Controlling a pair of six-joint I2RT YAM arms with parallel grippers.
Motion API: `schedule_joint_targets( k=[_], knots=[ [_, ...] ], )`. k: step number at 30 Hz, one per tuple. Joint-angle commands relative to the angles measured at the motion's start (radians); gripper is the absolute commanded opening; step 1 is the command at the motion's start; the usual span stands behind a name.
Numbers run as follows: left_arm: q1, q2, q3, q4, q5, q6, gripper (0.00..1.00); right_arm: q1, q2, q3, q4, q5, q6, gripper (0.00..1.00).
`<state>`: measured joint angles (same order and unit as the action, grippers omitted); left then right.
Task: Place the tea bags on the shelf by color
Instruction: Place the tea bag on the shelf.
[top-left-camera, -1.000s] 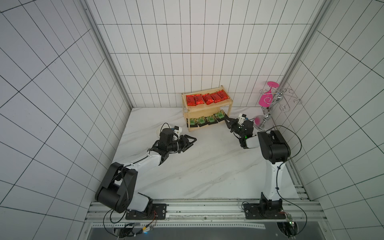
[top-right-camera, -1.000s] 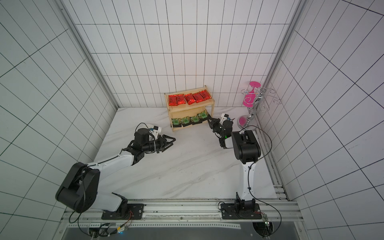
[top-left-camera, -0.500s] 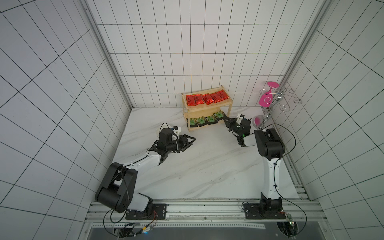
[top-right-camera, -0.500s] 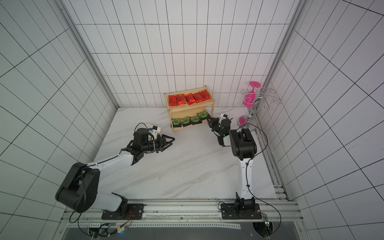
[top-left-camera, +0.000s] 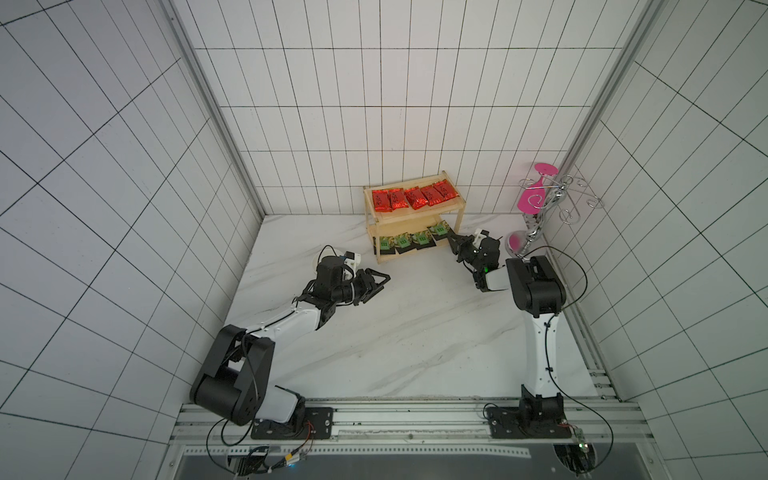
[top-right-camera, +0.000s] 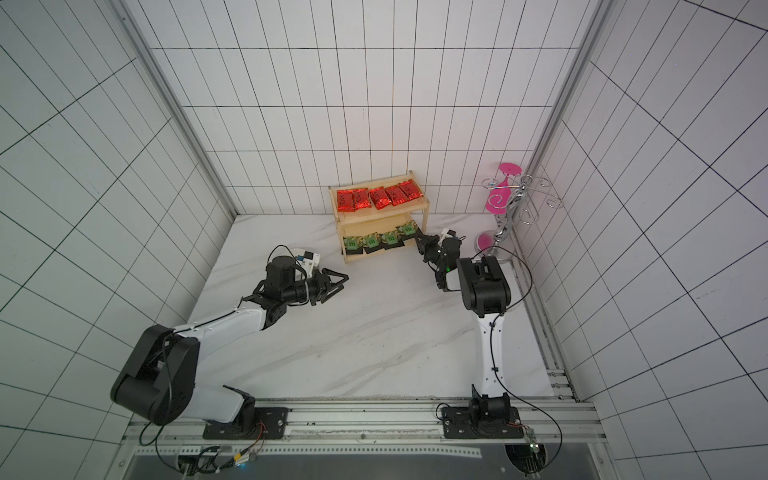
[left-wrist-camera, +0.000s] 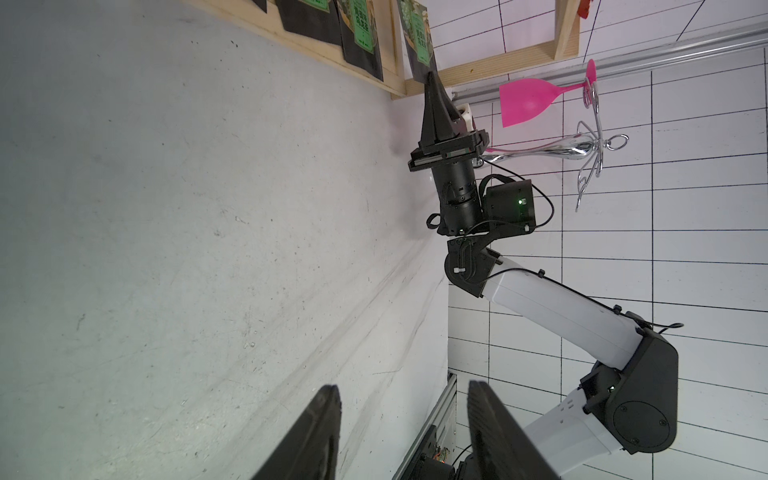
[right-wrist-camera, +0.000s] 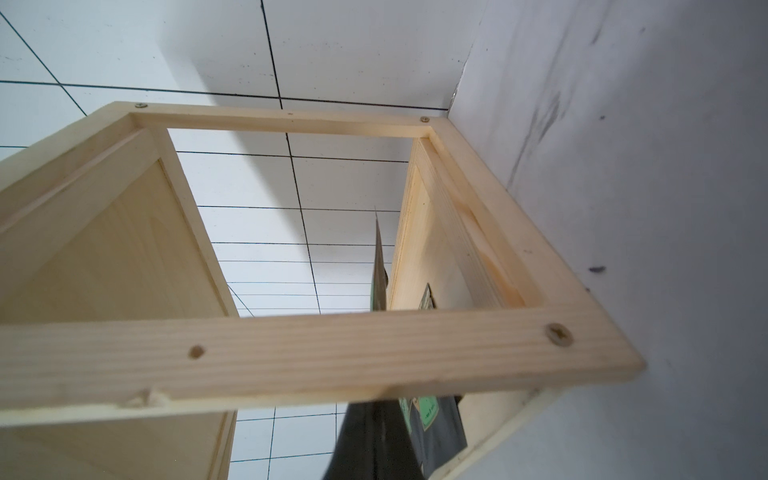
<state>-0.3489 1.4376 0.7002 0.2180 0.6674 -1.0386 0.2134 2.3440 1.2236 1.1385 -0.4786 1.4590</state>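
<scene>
Both top views: shelf (top-left-camera: 417, 213) at back wall, on table (top-left-camera: 415, 332). Five red packets (top-left-camera: 411, 198) in a row on upper tier. Four sachets (top-left-camera: 409, 242) on lower tier, end sachet (top-left-camera: 439, 228) skewed, set back from the others' line. R gripper (top-left-camera: 450, 238) pressed together, tips at that sachet's outer corner, just beside front post. L gripper (top-left-camera: 384, 281) over bare table, well apart from shelf, abt half spread, empty. Same layout w/ shelf (top-right-camera: 380, 208), R gripper (top-right-camera: 417, 239), L gripper (top-right-camera: 341, 279).

L wrist: L fingers (left-wrist-camera: 320, 432) w/ clear gap, nothing between, above table. Ahead, R gripper (left-wrist-camera: 430, 77) closed to a point, tip on lower corner of end sachet (left-wrist-camera: 417, 37) by shelf (left-wrist-camera: 498, 61) corner. Pinching vs only touching: can't tell. Other sachets (left-wrist-camera: 359, 37) overhanging front rail.

R wrist: close up on shelf side frame (right-wrist-camera: 291, 353). R fingers (right-wrist-camera: 370, 444) dark, blurred, no gap visible. Thin sachet edge (right-wrist-camera: 379, 266) edge-on beyond the rail, in line w/ fingers. Labelled sachet (right-wrist-camera: 430, 409) flat on lower tier, just beside.
</scene>
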Motion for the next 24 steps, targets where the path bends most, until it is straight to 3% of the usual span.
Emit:
schedule_joint_targets(
  k=[1, 24],
  knots=[
    [0.007, 0.001, -0.013, 0.012, 0.009, 0.018, 0.52, -0.009, 0.029, 0.039, -0.008, 0.023, 0.008, 0.01],
    [0.016, -0.008, -0.013, 0.01, 0.013, 0.017, 0.52, -0.008, 0.08, 0.12, -0.094, 0.037, 0.016, 0.03]
  ],
)
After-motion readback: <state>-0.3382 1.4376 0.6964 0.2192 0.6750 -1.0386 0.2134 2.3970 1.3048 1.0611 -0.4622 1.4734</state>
